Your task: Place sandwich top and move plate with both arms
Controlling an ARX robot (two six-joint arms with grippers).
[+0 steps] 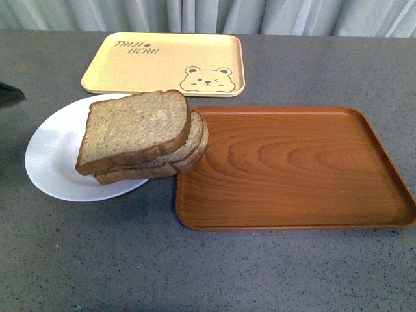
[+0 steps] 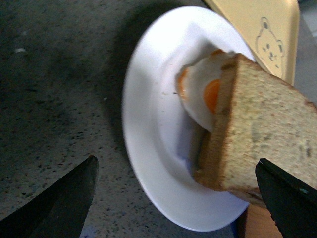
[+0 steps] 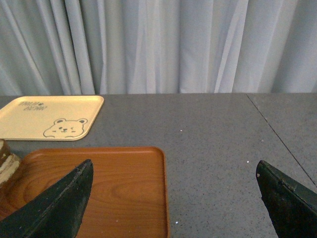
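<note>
The left gripper [image 2: 177, 159] hangs with its two black fingers spread wide and nothing between them, over the rim of the white plate [image 1: 55, 156]. Just ahead of it, the sandwich top [image 1: 134, 128], a brown speckled slice, lies tilted on a fried egg [image 2: 200, 94] and a lower slice [image 1: 188, 153], one corner close beside one finger. The right gripper [image 3: 174, 162] is likewise spread and empty, short of the brown wooden tray [image 1: 292, 169], with the sandwich off toward the left arm's side and the beige bear tray [image 1: 162, 62] farther ahead.
</note>
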